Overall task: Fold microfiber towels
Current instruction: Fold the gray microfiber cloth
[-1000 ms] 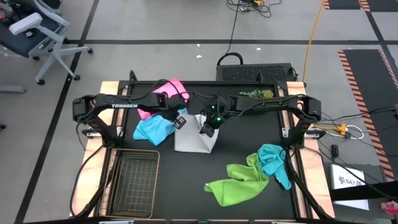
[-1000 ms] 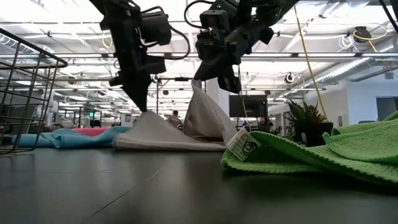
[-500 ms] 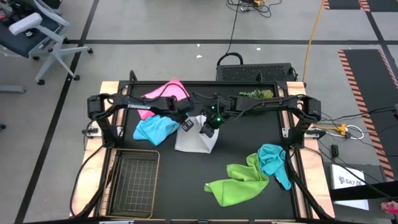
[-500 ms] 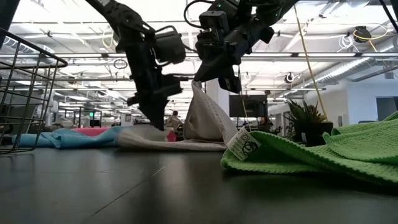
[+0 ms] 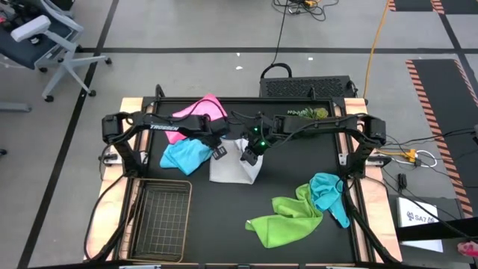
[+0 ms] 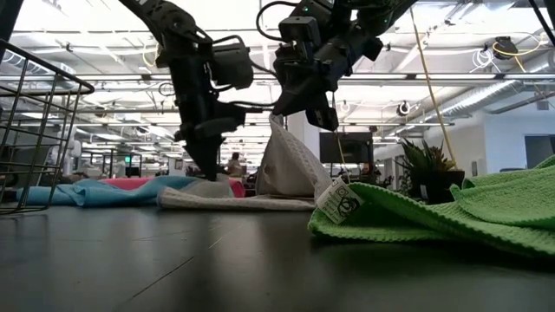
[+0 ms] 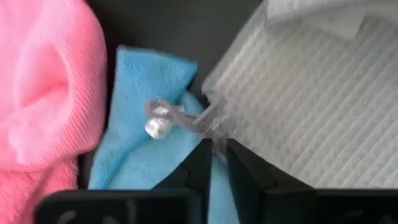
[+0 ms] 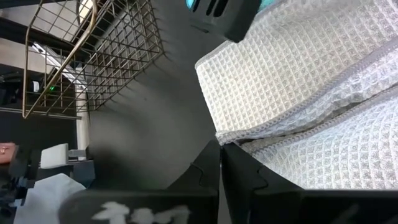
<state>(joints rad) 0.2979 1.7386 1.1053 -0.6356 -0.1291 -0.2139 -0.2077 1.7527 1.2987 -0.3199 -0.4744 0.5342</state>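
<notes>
**Two grippers at one grey-white towel: fold half made**

Two grippers are found at the pale grey-white towel (image 5: 234, 169), which lies near the middle of the worktop (image 5: 299, 179), just beside the light blue towel (image 5: 184, 155) and the pink towel (image 5: 200, 110). The right gripper (image 5: 247, 155) is closed tight on an edge of the grey-white towel, and that edge is held raised so that the cloth stands as a peak above its flat part. The left gripper (image 5: 219, 152) is seen low at the towel's far corner beside the light blue towel; its fingers stand only a narrow way apart, and whether cloth is pinched between them cannot be told.

The step in hand is judged to be the left gripper's taking hold of a corner of the grey-white towel. The fold to follow would be done well if the held edge were carried across low and level, so that the layers meet edge to edge, and if the flat part were kept from dragging. The neighbouring light blue towel should not be caught up.

The lime green towel (image 5: 282, 221) and teal towel (image 5: 327, 193) lie well apart, unfolded. The task is judged to be at an early stage.
</notes>
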